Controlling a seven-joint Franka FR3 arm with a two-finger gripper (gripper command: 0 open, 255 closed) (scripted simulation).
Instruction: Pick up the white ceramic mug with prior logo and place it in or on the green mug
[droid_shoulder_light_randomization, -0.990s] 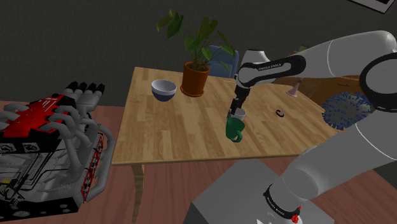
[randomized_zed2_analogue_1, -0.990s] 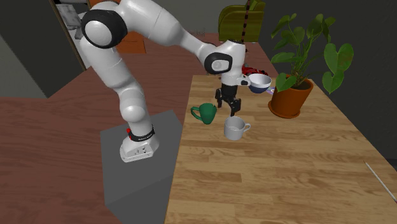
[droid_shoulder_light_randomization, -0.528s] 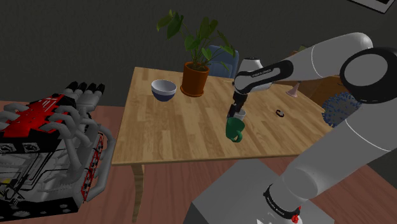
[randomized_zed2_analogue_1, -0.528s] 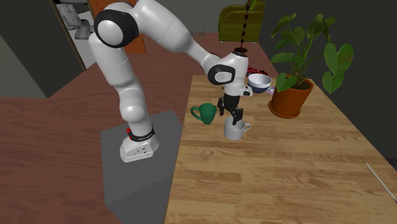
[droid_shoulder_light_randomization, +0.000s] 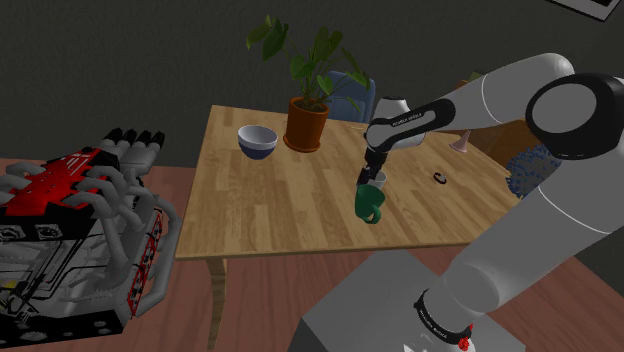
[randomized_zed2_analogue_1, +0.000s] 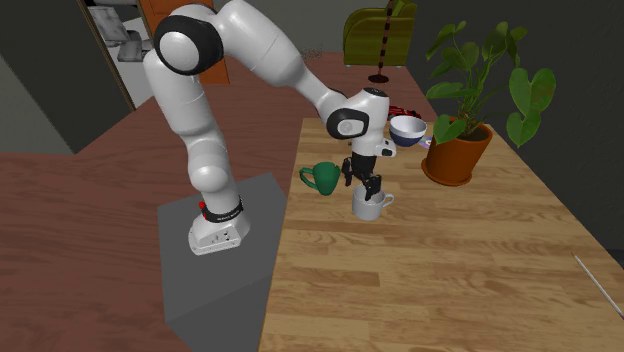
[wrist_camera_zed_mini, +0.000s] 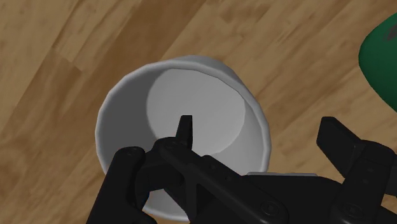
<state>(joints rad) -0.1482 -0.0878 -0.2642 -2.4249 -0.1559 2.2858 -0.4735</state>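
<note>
Near the counter (droid_shoulder_light_randomization: 270, 205) edge that faces the stand, the white mug (randomized_zed2_analogue_1: 369, 203) stands upright with the green mug (randomized_zed2_analogue_1: 322, 178) just beside it. The green mug is the one closer to that edge. In the second exterior view a narrow strip of wood separates the two, so they are not touching.

A second ago the jaws hung higher, above the gap between the two mugs. Half a second ago they had moved over the white mug (droid_shoulder_light_randomization: 378, 180), and now they have sunk to its rim.

The wrist view shows how they arrive. The jaws stand wide and straddle the mug's wall. One finger (wrist_camera_zed_mini: 185, 133) reaches down inside the white mug (wrist_camera_zed_mini: 191, 95), and the other finger (wrist_camera_zed_mini: 343, 145) hangs outside, on the side toward the green mug (wrist_camera_zed_mini: 382, 57). Neither finger seems to press on the wall yet, so the mug is not held and sits on the counter.

The approach therefore looks finished, and I judge the grasp to be the step in hand. Squeezing in on the wall should come next, then a lift high enough to clear the green mug's rim.

A rim pinch on a smooth wall may let the mug swing. With the green mug (droid_shoulder_light_randomization: 368, 205) so close, a low carry could knock it toward the counter edge.
</note>
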